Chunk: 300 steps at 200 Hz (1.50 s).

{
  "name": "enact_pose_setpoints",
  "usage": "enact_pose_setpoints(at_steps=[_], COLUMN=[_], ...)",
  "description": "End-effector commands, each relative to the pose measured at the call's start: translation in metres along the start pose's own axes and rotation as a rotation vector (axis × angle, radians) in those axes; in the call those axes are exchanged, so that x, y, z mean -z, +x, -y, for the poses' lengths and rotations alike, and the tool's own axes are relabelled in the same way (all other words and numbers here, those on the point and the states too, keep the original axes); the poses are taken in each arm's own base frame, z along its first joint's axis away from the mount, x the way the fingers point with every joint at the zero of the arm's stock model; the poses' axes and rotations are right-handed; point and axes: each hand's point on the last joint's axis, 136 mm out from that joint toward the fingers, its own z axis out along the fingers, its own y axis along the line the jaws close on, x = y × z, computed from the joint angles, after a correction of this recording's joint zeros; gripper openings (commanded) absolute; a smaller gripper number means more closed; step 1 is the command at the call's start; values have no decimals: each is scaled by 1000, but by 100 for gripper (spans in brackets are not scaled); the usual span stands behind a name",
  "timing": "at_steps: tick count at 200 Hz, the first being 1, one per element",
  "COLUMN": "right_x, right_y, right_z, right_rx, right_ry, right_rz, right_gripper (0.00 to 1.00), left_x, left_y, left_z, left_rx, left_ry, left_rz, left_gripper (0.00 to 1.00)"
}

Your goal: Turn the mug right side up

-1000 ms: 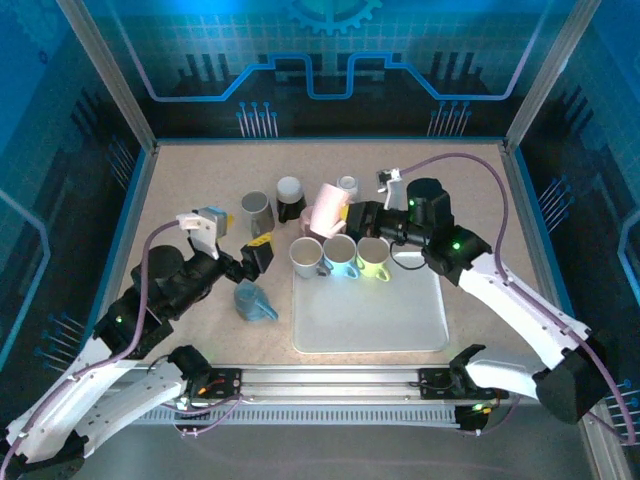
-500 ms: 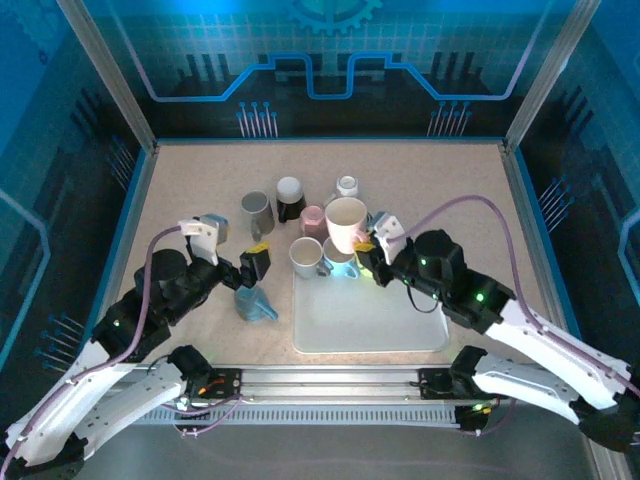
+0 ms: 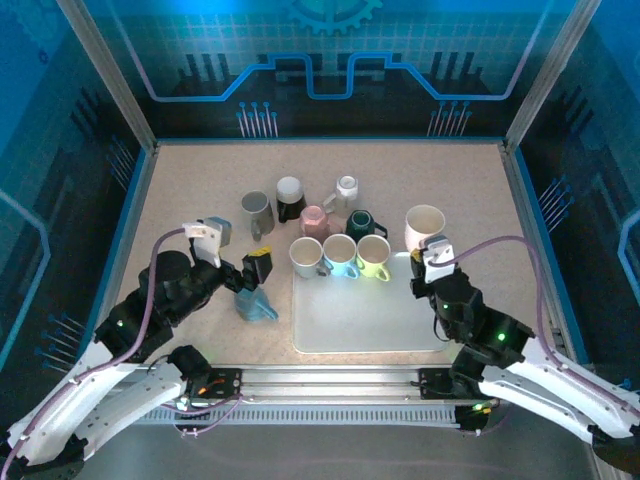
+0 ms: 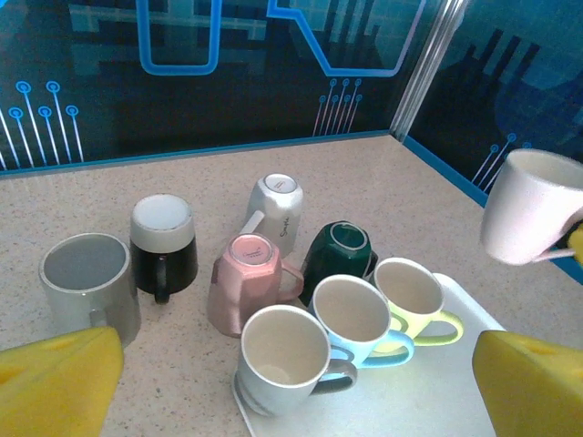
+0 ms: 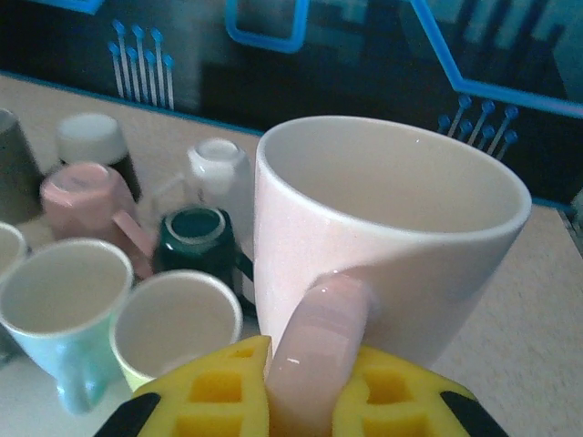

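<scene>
A pale pink-white mug (image 3: 425, 228) hangs upright, mouth up, above the tray's far right corner. My right gripper (image 5: 314, 401) is shut on its handle, the yellow pads pressing the handle from both sides. The same mug (image 4: 533, 205) appears at the right edge of the left wrist view, clear of the table. My left gripper (image 3: 255, 268) stands open left of the tray, its yellow fingers (image 4: 55, 378) wide apart with nothing between them.
Three upright mugs, grey (image 3: 305, 257), blue (image 3: 340, 256) and yellow-green (image 3: 373, 257), line the far edge of the white tray (image 3: 370, 315). Behind them stand upside-down pink (image 3: 314, 220), dark green (image 3: 360, 224), white (image 3: 347, 187) and black (image 3: 290, 198) mugs. A blue cup (image 3: 255, 302) lies by the left gripper.
The right arm has carried the pale mug from over the mug cluster out to the right, turning it mouth up, and pulled back towards its base. The left arm has hardly moved.
</scene>
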Motion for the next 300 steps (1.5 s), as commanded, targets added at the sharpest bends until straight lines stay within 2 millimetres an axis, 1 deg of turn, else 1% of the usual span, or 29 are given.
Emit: enact_pose_setpoints(at_steps=[1, 20, 43, 79, 102, 118, 137, 151, 156, 224, 285, 300], right_x=[-6, -15, -22, -37, -45, -49, -53, -55, -56, -63, -65, -66], right_y=[4, 20, 44, 75, 88, 94, 102, 112, 108, 122, 121, 121], right_z=[8, 4, 11, 7, 1, -4, -7, -9, -10, -19, -28, -28], right_rx=[-137, -176, -227, -272, -284, -297, -303, -290, -301, -309, -284, -281], right_ry=[75, 66, 98, 87, 75, 51, 45, 42, 36, -25, -75, -79], right_rz=[45, 37, -10, -57, -71, -68, -71, -98, -81, -100, -107, -107], right_gripper=[0, 0, 0, 0, 0, 0, 0, 0, 0, 0, 0, 1], left_x=[2, 3, 3, 1, 1, 0, -1, -2, -2, -5, -7, -7], left_y=[0, 0, 2, 4, 4, 5, 6, 6, 7, 8, 10, 10], left_z=[3, 2, 2, 3, 3, 2, 2, 1, 1, 2, 2, 2], left_rx=[12, 11, 15, 23, 25, 30, 30, 30, 30, 26, 23, 22], left_ry=[21, 19, 20, 25, 23, 22, 20, 17, 16, 16, 17, 16], left_rz=[14, 11, 3, -1, -3, -2, -4, -4, -7, -14, -24, -23], left_gripper=[99, 99, 99, 99, 99, 99, 99, 99, 99, 99, 99, 99])
